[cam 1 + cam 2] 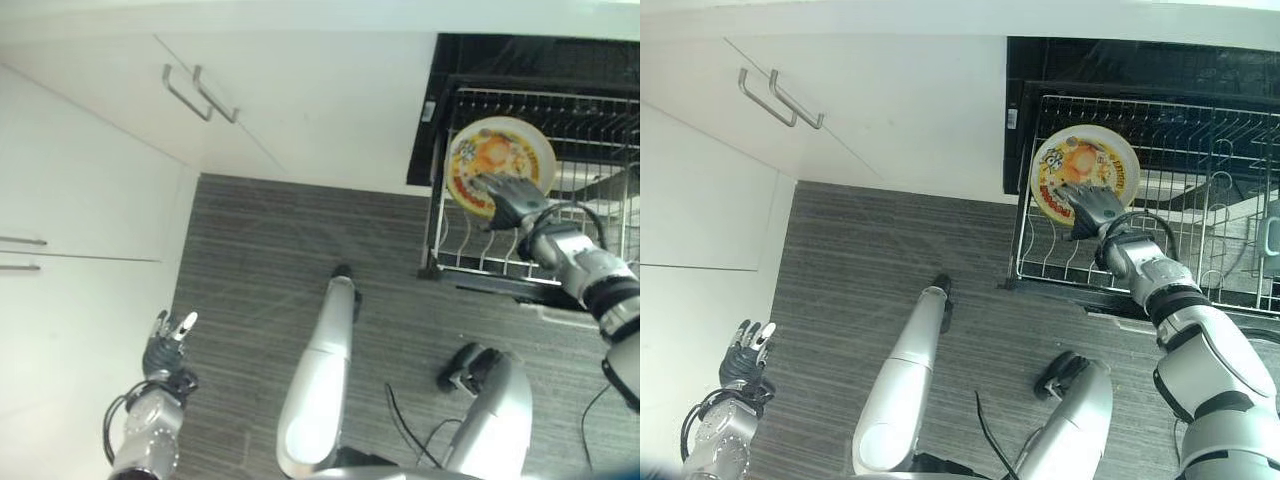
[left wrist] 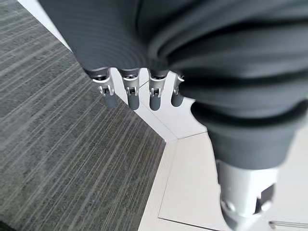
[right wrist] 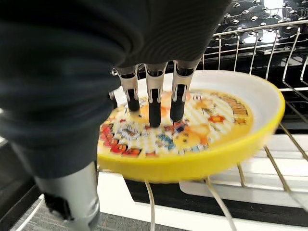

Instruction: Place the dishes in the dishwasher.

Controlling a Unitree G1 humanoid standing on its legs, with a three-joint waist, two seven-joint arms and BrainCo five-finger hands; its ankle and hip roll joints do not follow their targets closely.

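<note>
A round plate [image 1: 497,158] with a yellow rim and a cartoon print is tilted over the front left corner of the dishwasher's wire rack [image 1: 590,110]. My right hand [image 1: 515,203] is open on it. Its fingers [image 3: 154,103] lie across the printed face of the plate [image 3: 216,130], and the thumb is beside the rim. The plate's lower edge is among the rack's upright tines; I cannot tell whether it rests on them. My left hand [image 1: 165,350] hangs low at the left by the cabinet front, its fingers [image 2: 130,94] straight and holding nothing.
White cabinet doors with bar handles [image 1: 200,92] run along the left and back. Dark striped floor [image 1: 270,240] lies between them and the open dishwasher [image 1: 1120,60]. A pale flat piece [image 3: 269,180] lies in the rack under the plate.
</note>
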